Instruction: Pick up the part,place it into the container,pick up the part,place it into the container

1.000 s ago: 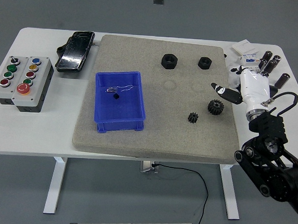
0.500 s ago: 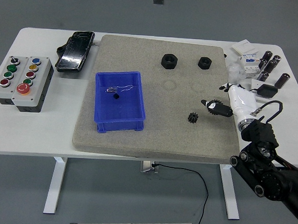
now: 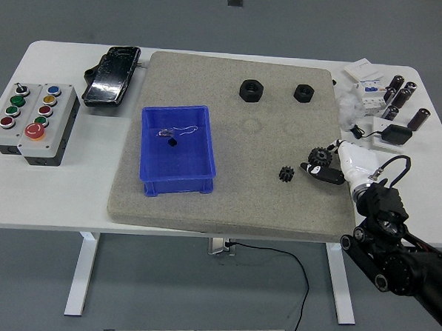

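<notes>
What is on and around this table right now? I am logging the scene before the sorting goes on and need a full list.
Mat: 1, grey, table centre.
Bin: 1, blue, mat's left half, a small dark piece inside.
Hex nuts: 2, black, mat's far edge.
Larger gear: 1, black, mat's right, at the fingertips.
Smaller gear: 1, black, left of the larger one.
Button boxes: 2, grey, coloured buttons, table's left end.
Black device: 1, far left, beside the mat.
Cylinders: several, dark, far right corner, with small white boxes.
Right robot hand: 1, white, black fingertips at the larger gear; grip unclear.
</notes>
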